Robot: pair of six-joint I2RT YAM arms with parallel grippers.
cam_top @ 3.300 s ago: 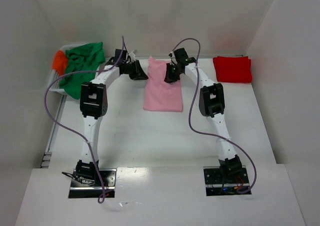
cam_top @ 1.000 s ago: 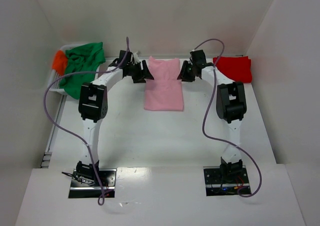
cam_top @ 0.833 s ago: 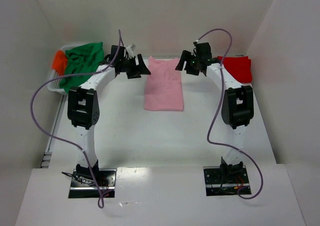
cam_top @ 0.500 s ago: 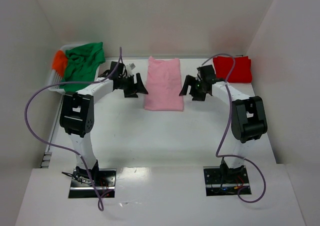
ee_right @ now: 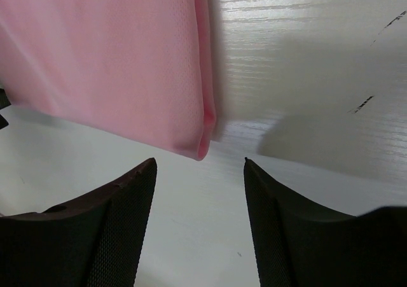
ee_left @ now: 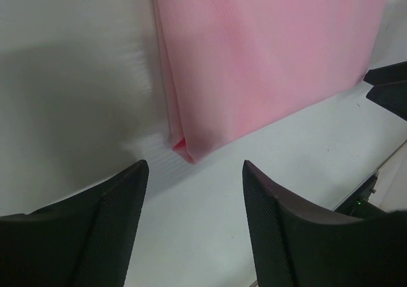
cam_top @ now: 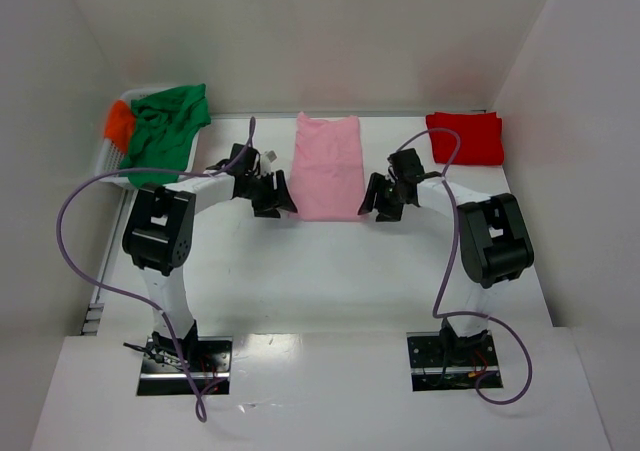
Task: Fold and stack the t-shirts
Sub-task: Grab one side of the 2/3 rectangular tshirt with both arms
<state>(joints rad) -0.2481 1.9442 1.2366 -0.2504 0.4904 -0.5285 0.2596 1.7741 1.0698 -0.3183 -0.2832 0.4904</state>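
The pink t-shirt [cam_top: 327, 166] lies folded into a long strip in the middle of the table. My left gripper [cam_top: 276, 201] is open and empty at its near left corner, which shows in the left wrist view [ee_left: 184, 148]. My right gripper [cam_top: 381, 204] is open and empty at its near right corner, which shows in the right wrist view [ee_right: 202, 148]. Both grippers sit low over the table, just short of the cloth. The red t-shirt [cam_top: 465, 137] lies folded at the back right. The green t-shirt [cam_top: 165, 126] and the orange t-shirt [cam_top: 118, 123] lie bunched at the back left.
A white basket [cam_top: 108, 163] at the back left holds the green and orange shirts. White walls close in the table on the left, back and right. Purple cables loop from both arms.
Both grippers have moved from the far half of the pink shirt down its sides to its near corners. The shirt lies flat and has not moved.
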